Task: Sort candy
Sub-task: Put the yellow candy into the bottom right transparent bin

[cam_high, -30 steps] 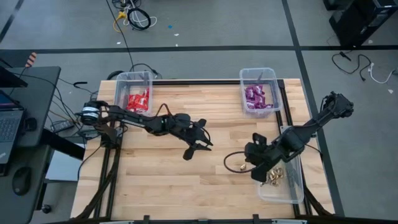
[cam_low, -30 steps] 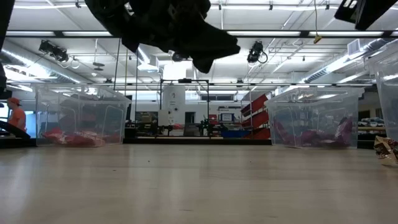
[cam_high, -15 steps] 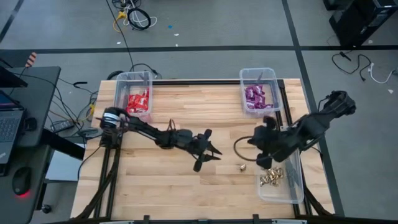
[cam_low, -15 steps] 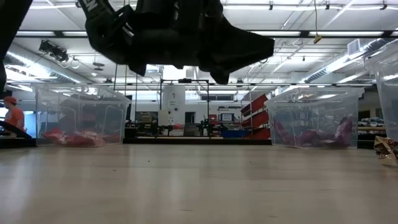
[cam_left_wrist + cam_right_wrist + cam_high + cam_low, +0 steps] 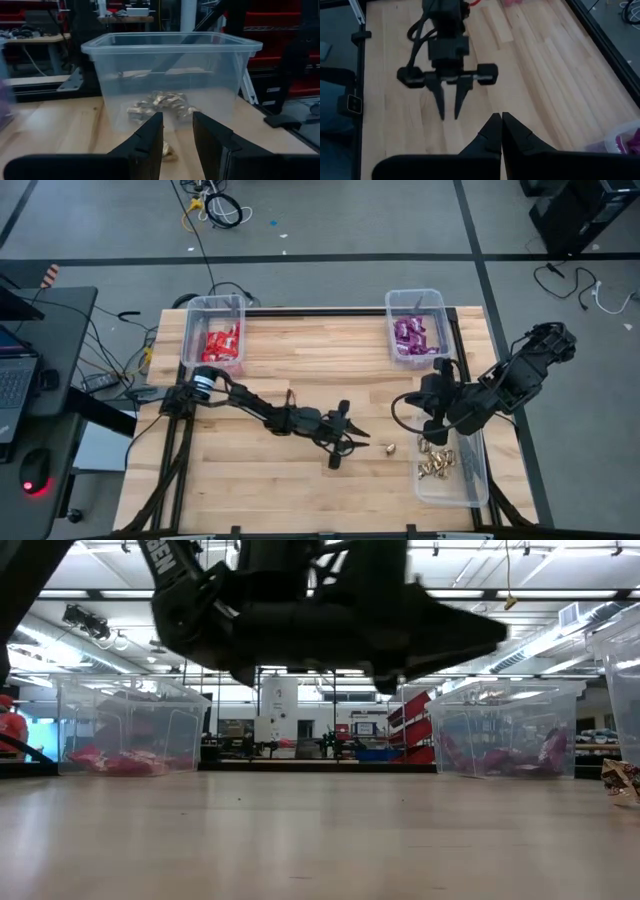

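Since a second ago, left gripper point(image 5: 345, 443) has reached rightward toward a loose gold candy point(image 5: 391, 448), fingers apart, seemingly empty. Right gripper point(image 5: 432, 430) has lifted, closed, beside the bin point(image 5: 478, 480) holding gold candies point(image 5: 436, 466).

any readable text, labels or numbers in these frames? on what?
"SEN": white lettering, cut off at the frame edge, on the dark arm in the low view.
Candy wrappers: print too small to read.
Nothing else legible.
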Motion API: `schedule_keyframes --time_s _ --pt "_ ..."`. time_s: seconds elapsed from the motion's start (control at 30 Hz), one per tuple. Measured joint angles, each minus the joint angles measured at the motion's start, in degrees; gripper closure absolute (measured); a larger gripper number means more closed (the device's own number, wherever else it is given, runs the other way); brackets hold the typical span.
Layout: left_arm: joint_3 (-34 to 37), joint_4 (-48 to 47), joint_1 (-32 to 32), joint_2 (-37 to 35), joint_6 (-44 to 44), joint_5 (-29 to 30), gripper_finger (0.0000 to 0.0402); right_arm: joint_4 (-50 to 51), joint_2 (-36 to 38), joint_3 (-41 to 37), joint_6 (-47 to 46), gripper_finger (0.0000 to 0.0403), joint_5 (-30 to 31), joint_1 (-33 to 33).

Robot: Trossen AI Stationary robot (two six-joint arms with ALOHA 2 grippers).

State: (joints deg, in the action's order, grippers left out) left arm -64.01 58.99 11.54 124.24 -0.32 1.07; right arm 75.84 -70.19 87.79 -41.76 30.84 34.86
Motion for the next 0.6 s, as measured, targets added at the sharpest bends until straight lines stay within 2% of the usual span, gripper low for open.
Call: schedule_keyframes --time_s 0.17,0.6 --pt "-4.94 -4.35 0.55 2.45 0.07 2.42 0.0292 0.11 -0.01 0.00 0.00 0.0403 -0.03 -0.01" --pt "-12.33 -4.87 2.24 11.47 -1.70 2.29 0.0292 0.22 -0.03 0.00 1.68 0.0403 0.01 -0.01"
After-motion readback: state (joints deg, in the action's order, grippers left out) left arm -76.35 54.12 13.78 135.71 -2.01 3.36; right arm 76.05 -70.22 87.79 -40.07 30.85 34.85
